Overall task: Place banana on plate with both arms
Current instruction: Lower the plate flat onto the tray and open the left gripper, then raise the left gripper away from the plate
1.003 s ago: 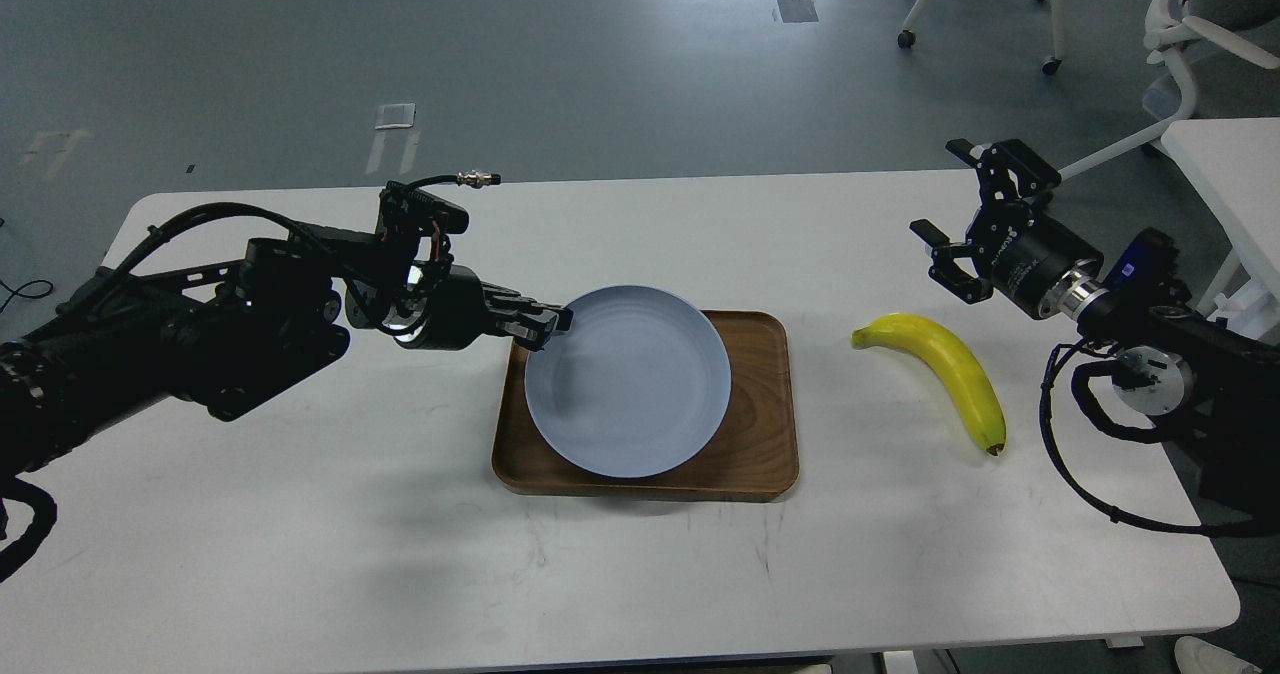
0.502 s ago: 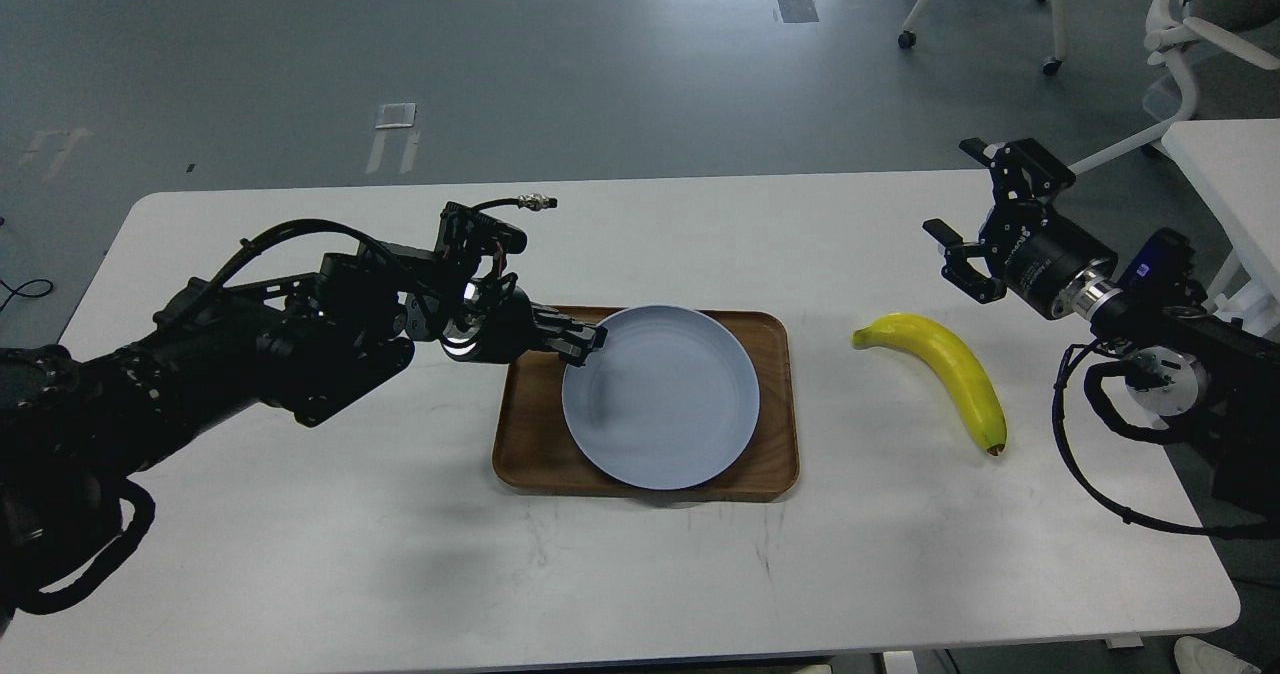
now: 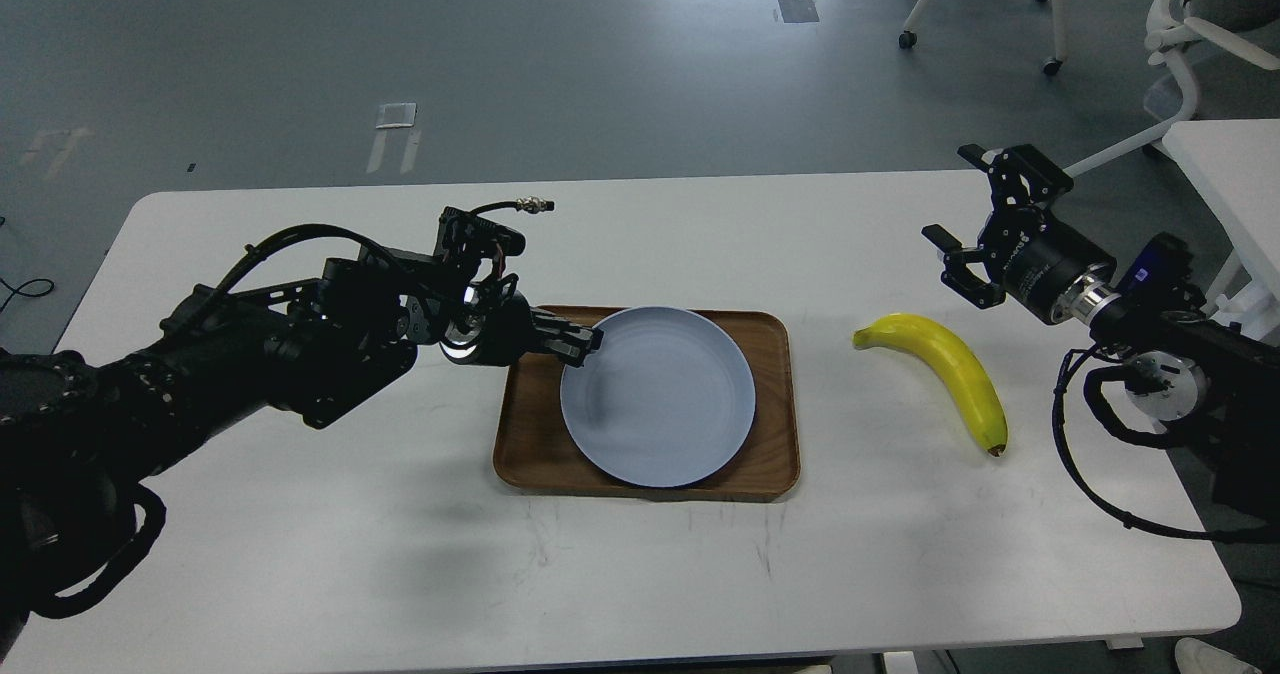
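Releasing plate [image 3: 658, 396] at its 10 o'clock rim, left hand [image 3: 578, 342] has shifted it onto tray [image 3: 770, 399], seemingly settled; right hand [image 3: 965, 224] apart above banana [image 3: 945, 364].

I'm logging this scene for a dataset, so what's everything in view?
banana: one, yellow, on the table right of the tray
plate: one, pale blue-grey, on the tray
tray: one, brown wood, table middle
table: one, white, foreground
second table: one, white, far right
chairs: white, on the grey floor behind
left gripper: black, at the plate's left rim
right gripper: black, open, above the table, beyond the banana
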Robot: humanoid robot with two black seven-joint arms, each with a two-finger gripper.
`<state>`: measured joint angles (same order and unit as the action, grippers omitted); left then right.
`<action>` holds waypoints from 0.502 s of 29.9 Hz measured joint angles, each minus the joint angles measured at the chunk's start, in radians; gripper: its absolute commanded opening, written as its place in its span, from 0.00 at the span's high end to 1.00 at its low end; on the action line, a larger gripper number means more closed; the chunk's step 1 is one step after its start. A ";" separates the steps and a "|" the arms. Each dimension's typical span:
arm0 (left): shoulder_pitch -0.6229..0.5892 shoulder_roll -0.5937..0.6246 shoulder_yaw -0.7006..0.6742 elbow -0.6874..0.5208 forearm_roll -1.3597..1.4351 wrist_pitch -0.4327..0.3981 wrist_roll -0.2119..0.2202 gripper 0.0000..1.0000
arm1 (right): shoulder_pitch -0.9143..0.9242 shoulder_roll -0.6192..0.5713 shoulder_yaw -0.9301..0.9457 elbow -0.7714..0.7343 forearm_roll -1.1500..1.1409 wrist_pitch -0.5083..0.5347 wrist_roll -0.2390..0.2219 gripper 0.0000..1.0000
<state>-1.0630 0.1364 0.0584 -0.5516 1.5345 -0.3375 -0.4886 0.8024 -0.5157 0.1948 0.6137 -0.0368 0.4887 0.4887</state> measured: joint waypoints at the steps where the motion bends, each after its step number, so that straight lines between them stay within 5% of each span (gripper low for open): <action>1: -0.001 -0.002 0.000 0.000 -0.001 0.001 0.000 0.19 | 0.000 0.000 0.000 0.000 0.000 0.000 0.000 0.01; 5: -0.007 -0.007 -0.004 0.002 -0.005 0.006 0.000 0.03 | -0.002 0.000 0.000 -0.001 -0.001 0.000 0.000 0.01; 15: -0.050 0.013 -0.021 -0.003 -0.385 0.024 0.000 0.02 | 0.017 -0.056 -0.025 0.014 -0.046 0.000 0.000 0.01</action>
<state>-1.1130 0.1490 0.0375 -0.5543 1.1495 -0.3138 -0.4886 0.8191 -0.5719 0.1694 0.6277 -0.0825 0.4887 0.4887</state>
